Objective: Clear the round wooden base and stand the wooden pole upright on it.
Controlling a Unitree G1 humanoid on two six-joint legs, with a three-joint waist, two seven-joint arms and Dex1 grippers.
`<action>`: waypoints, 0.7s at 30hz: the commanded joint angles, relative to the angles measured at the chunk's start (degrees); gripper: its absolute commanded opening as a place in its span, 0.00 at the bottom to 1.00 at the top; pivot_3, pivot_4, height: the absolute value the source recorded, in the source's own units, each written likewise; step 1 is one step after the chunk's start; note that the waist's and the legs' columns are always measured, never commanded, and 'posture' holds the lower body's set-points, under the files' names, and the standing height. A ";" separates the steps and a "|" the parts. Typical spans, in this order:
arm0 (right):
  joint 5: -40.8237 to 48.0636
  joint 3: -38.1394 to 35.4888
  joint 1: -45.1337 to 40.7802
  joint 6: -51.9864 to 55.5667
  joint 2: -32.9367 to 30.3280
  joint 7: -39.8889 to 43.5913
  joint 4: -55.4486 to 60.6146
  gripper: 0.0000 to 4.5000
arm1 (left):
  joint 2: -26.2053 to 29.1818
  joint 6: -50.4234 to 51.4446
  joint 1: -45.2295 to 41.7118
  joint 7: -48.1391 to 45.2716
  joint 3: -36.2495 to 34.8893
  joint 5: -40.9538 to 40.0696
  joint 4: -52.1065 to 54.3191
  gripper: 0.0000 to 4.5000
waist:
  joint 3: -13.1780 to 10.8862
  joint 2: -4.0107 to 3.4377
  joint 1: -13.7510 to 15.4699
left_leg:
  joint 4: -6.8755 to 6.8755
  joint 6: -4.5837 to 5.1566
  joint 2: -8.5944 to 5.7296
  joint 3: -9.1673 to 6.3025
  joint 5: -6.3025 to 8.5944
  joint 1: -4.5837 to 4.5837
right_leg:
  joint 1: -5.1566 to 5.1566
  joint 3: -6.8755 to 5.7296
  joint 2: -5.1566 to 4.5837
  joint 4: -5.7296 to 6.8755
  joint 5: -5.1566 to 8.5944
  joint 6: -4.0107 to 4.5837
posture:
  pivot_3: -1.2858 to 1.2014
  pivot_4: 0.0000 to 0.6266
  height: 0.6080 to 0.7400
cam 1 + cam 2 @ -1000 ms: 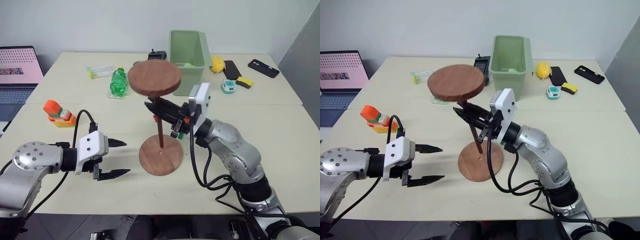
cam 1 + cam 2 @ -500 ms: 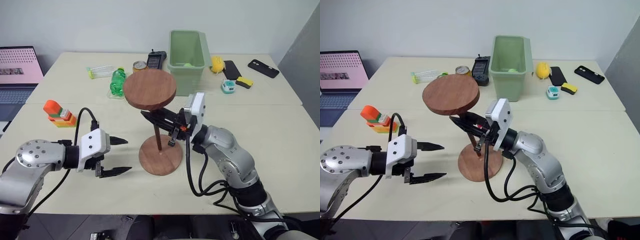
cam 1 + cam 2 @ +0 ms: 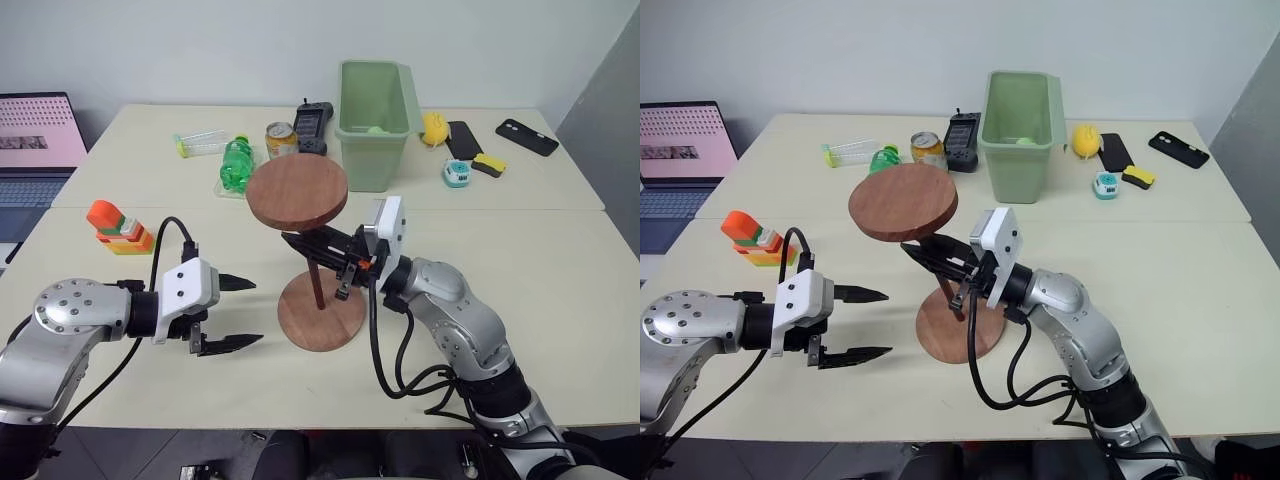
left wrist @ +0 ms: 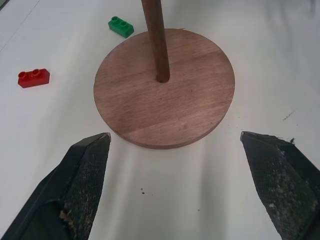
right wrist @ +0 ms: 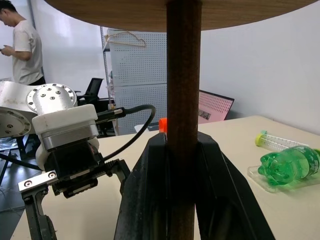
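one pole (image 3: pixel 316 283) pinched in right hand (image 3: pixel 322 254), standing on one base (image 3: pixel 322 318), left hand (image 3: pixel 240 314) spread, two loose bricks (image 4: pixel 33 77), no legible writing

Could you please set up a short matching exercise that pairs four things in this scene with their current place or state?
Things:
1. wooden pole
2. round wooden base
3. left gripper
4. green bin

States:
A. open, beside the base
B. flat on the near table
C. on the far table
D. clamped in the right gripper, disc end up

Pairs: 1-D, 2-B, 3-A, 4-C
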State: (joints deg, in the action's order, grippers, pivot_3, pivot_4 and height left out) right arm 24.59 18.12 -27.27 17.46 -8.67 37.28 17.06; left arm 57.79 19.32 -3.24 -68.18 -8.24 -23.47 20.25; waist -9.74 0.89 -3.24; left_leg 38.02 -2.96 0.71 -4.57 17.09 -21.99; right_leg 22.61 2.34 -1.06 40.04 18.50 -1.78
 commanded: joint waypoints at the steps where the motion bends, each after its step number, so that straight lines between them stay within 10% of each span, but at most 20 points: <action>1: -0.61 -0.06 0.33 -2.05 0.69 1.00 0.20 0.05 | 0.22 -1.09 -0.77 -0.16 -0.42 0.17 0.12 0.97 | 0.00 0.00 0.00 | 0.00 0.00 0.00 0.00 0.00 0.00 | 0.00 -0.01 0.00 0.00 0.00 0.00 | 0.52 0.24 1.00; 21: -2.84 1.16 3.54 -1.84 -0.51 3.21 -3.27 0.05 | -0.03 -2.10 -0.61 -0.16 -0.05 0.42 -0.81 0.97 | 0.01 0.01 0.00 | 0.00 0.00 0.00 -0.01 0.00 0.08 | -0.08 -0.01 0.00 0.01 0.00 0.00 | 0.52 0.24 1.00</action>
State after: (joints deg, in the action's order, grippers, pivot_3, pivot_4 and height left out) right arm 22.43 18.61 -25.50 14.49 -8.58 39.85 15.27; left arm 57.78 18.27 -3.62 -68.18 -8.11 -23.34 19.32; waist -9.73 0.91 -3.23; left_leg 38.02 -2.96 0.71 -4.58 17.09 -21.90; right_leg 22.52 2.33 -1.06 40.04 18.50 -1.78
